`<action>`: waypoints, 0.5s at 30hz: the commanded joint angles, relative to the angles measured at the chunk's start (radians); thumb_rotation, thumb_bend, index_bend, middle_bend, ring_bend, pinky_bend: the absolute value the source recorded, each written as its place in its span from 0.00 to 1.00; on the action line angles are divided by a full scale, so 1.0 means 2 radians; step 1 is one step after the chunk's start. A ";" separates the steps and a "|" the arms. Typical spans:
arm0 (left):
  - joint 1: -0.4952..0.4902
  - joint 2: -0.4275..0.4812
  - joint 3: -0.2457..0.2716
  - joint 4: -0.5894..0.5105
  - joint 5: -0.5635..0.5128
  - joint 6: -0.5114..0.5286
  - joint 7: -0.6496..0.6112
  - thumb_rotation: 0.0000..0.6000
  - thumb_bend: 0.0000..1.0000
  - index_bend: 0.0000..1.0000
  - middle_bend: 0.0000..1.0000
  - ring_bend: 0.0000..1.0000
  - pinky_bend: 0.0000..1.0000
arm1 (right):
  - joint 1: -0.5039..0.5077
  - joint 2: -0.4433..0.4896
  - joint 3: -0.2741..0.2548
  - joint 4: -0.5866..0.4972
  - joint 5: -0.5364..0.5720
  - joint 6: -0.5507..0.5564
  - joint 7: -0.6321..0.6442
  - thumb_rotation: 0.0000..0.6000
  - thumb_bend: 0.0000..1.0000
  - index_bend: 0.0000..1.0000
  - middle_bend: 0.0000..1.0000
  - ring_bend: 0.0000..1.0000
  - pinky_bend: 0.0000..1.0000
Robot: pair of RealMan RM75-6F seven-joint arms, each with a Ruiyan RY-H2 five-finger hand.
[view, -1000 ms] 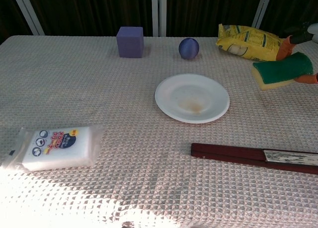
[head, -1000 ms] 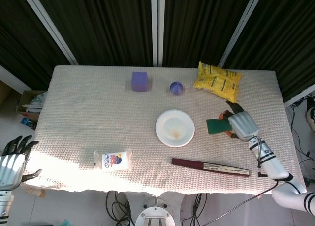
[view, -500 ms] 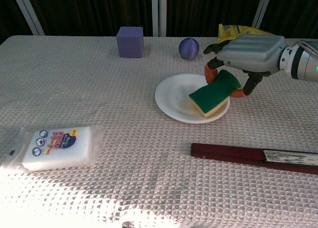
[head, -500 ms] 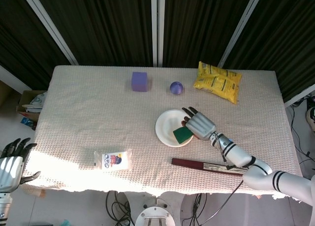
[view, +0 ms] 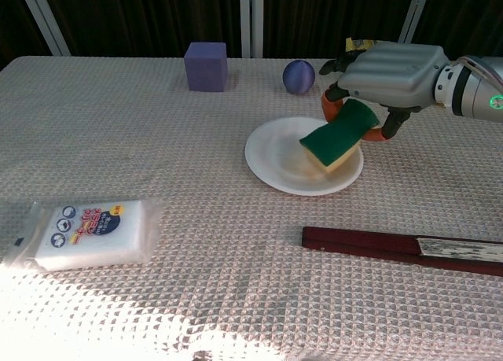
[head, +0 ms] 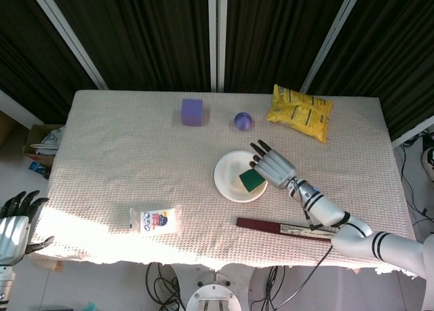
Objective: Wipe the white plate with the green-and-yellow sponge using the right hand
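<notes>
The white plate [head: 232,176] [view: 283,158] lies near the table's middle, with a faint brown stain on it. My right hand [head: 273,167] [view: 389,75] grips the green-and-yellow sponge [head: 252,179] [view: 339,134] and holds it tilted over the plate's right half, its lower yellow edge at the plate surface. My left hand [head: 15,219] hangs off the table's left front corner, fingers apart and holding nothing; the chest view does not show it.
A dark red flat case [head: 290,230] [view: 401,249] lies in front of the plate. Behind it are a purple cube [head: 192,112] [view: 206,65], a blue ball [head: 243,120] [view: 299,75] and a yellow snack bag [head: 300,112]. A white packet [head: 156,220] [view: 88,233] lies front left.
My right hand carried the sponge leftward from the table's right side onto the plate, then shifted it slightly back over the plate. The left hand barely moved.
</notes>
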 commanded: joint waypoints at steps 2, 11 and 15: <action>0.000 -0.001 0.000 0.000 0.001 0.001 0.001 1.00 0.08 0.23 0.10 0.05 0.11 | 0.011 0.000 -0.007 0.007 -0.002 -0.011 -0.041 1.00 0.26 0.44 0.36 0.05 0.08; 0.005 -0.004 0.001 0.007 -0.003 0.003 -0.007 1.00 0.08 0.23 0.10 0.05 0.11 | 0.021 -0.037 -0.031 0.040 -0.029 -0.002 -0.115 1.00 0.26 0.47 0.37 0.07 0.06; 0.006 -0.006 0.001 0.010 0.000 0.004 -0.010 1.00 0.08 0.23 0.10 0.05 0.11 | 0.016 -0.034 -0.029 0.035 -0.028 0.015 -0.116 1.00 0.26 0.47 0.38 0.08 0.06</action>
